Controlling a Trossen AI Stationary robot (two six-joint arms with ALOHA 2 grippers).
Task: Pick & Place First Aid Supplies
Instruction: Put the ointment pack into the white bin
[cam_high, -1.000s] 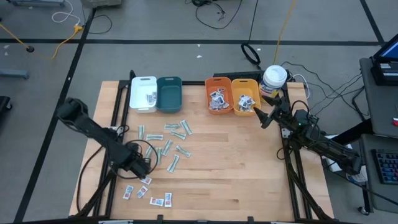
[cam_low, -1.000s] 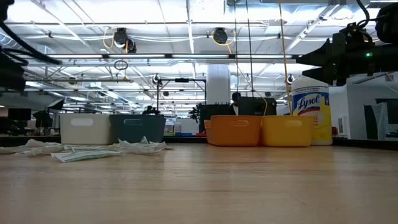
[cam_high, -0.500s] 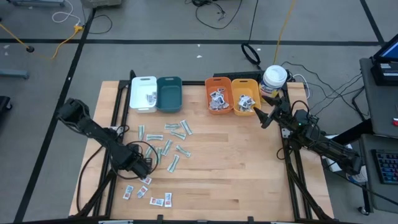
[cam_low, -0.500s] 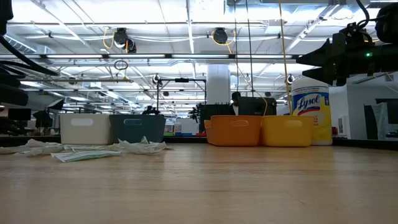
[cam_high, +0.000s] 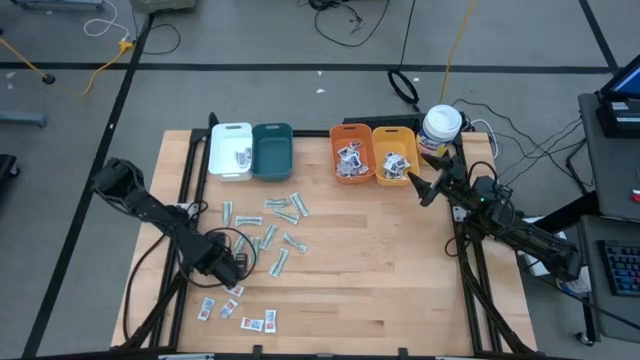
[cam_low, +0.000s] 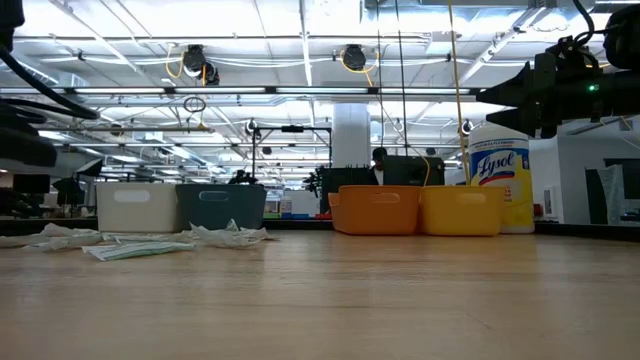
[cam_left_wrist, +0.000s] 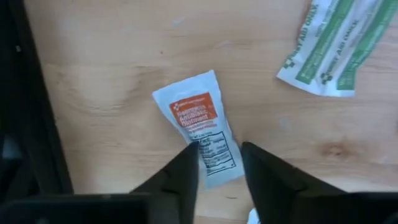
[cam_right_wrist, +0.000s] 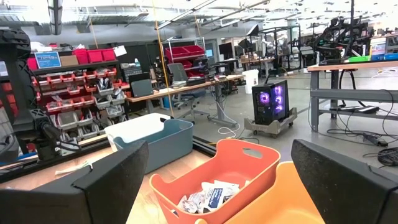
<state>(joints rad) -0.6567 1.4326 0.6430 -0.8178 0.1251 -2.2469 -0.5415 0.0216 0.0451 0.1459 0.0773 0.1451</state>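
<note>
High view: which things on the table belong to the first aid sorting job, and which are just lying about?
Job:
- red-print packets, one between the left hand fingers
- green strips
- blue-print packets in the orange bin
- white bin, teal bin, yellow bin

Lying about:
- wipes canister
- right hand, waiting

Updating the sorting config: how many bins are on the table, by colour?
white bin: 1
teal bin: 1
orange bin: 1
yellow-orange bin: 1
Total: 4
</note>
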